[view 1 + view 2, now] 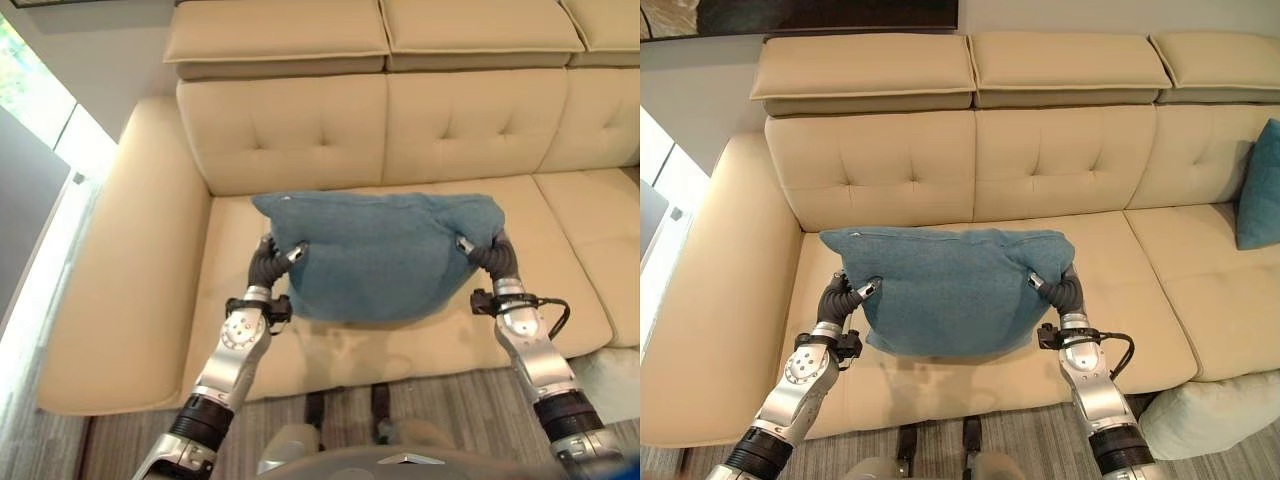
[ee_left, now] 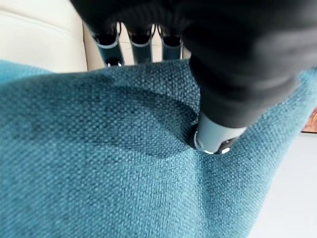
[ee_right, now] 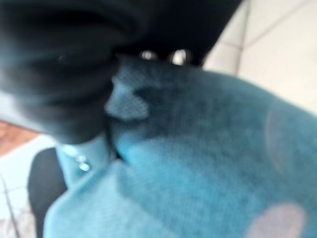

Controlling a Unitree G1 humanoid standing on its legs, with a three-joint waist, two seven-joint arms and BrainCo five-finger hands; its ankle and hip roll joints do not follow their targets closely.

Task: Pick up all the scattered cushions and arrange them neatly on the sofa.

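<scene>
A large teal cushion [image 1: 385,255] hangs in the air over the left seat of the beige sofa [image 1: 300,130], held by its two sides. My left hand [image 1: 275,262] grips its left edge. In the left wrist view the thumb [image 2: 215,136] digs into the cloth [image 2: 99,163] while the fingers [image 2: 141,44] reach behind it. On the opposite edge, my right hand [image 1: 490,255] pinches the cushion in the same way. The right wrist view shows the teal cloth [image 3: 208,163] bunched against that hand's dark cover.
A second teal cushion [image 1: 1260,185] leans against the sofa back at the far right. A pale cushion [image 1: 1200,415] lies on the floor by the sofa's front right. The sofa's wide armrest [image 1: 120,260] borders the left, with a bright window beyond it.
</scene>
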